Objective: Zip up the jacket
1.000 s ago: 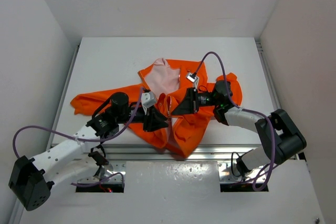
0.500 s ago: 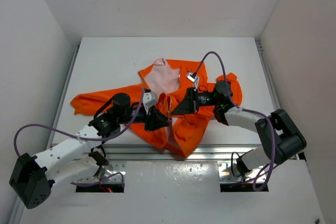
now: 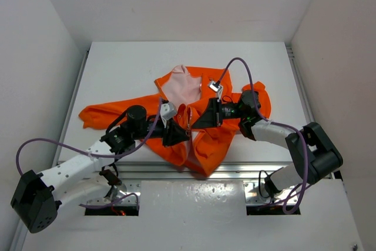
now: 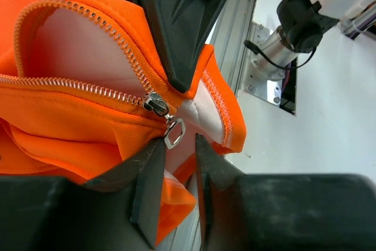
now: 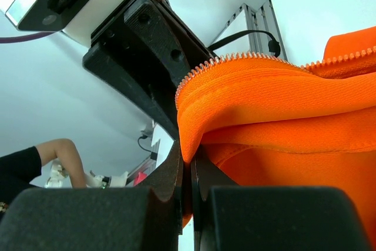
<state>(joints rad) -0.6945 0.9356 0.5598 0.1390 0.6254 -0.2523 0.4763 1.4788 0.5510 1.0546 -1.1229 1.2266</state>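
Note:
The orange jacket [image 3: 212, 145] lies crumpled mid-table with its pale pink lining [image 3: 176, 86] showing at the collar. My right gripper [image 3: 195, 124] is shut on the jacket's zipper edge [image 5: 282, 121], with a fold of fabric pinched between its tips [image 5: 189, 154]. My left gripper [image 3: 185, 135] faces it from the left. In the left wrist view its jaws [image 4: 179, 140] stand a little apart. The silver zipper slider [image 4: 155, 104] and its ring pull [image 4: 175, 133] sit just at their tips, the pull touching the left finger [image 4: 147, 168]. The zipper is open above the slider.
The metal rail at the table's near edge [image 3: 235, 168] runs just below the jacket's hem. One sleeve [image 3: 100, 116] stretches left over the table. White walls close in the left, right and back sides.
My left arm has crept slightly right toward the zipper. My right gripper and the jacket have held still.

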